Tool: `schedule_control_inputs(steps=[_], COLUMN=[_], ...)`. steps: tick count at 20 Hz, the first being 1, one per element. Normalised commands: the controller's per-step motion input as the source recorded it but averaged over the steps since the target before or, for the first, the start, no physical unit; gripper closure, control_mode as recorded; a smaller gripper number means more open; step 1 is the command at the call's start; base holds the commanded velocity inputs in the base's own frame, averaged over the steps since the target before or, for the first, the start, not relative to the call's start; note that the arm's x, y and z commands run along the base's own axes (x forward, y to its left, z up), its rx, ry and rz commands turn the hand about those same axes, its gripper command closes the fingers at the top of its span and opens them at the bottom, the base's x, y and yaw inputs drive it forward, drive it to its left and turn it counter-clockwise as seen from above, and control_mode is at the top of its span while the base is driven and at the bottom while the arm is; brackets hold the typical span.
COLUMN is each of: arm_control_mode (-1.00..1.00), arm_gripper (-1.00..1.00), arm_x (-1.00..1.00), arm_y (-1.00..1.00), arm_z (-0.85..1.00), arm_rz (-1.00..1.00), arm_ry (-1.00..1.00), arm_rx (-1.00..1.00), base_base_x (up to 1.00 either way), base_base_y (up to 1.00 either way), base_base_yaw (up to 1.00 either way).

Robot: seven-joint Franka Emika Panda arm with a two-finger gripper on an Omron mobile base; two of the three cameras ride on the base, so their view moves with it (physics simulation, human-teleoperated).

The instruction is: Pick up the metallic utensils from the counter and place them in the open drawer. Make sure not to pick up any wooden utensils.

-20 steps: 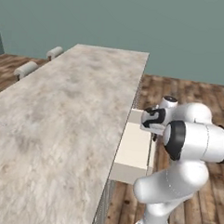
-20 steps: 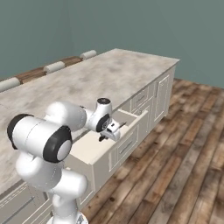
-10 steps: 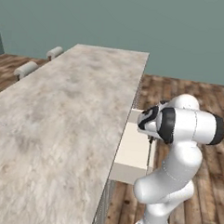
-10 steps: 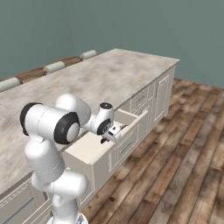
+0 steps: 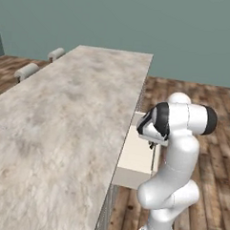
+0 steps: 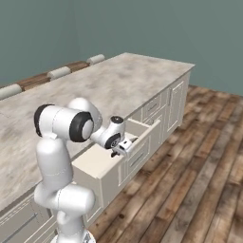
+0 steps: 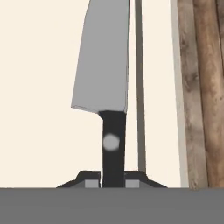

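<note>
Since the pincer (image 7: 113,179) is clamped on the knife (image 7: 107,87) handle over the drawer (image 6: 102,163), a tilted release risks the blade catching the front panel.

The counter (image 5: 59,119) is beige-grey marble with darker veining. The drawer (image 6: 102,163) is plain cream — its inside (image 7: 39,87) the same pale shade. The knife (image 7: 105,61) has a flat silver-grey blade and a black handle with one pale rivet. The floor (image 6: 199,156) — brown wood planks; the wall (image 5: 164,28) is dull teal.
</note>
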Motion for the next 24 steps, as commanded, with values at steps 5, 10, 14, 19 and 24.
schedule_control_inputs(steps=[5, 10, 14, 19, 24], arm_control_mode=[-1.0, -1.0, -1.0, -1.0, -1.0], arm_gripper=[1.0, 1.0, 1.0, 1.0, 1.0], arm_x=[0.19, -0.05, -0.42, -0.46, -0.33], arm_y=[-0.08, -0.56, -1.0, -1.0, -0.61], arm_z=[-0.49, -0.48, -0.3, -0.31, -0.07], arm_rz=[0.0, 0.0, 0.0, 0.0, 0.04], arm_ry=[0.0, 0.0, 0.0, 0.0, 0.0], arm_rx=[0.0, 0.0, 0.04, 0.07, 0.06], base_base_x=[0.0, 0.0, 0.0, 0.0, 0.0], base_base_y=[0.0, 0.0, 0.0, 0.0, 0.0], base_base_yaw=[0.0, 0.0, 0.0, 0.0, 0.0])
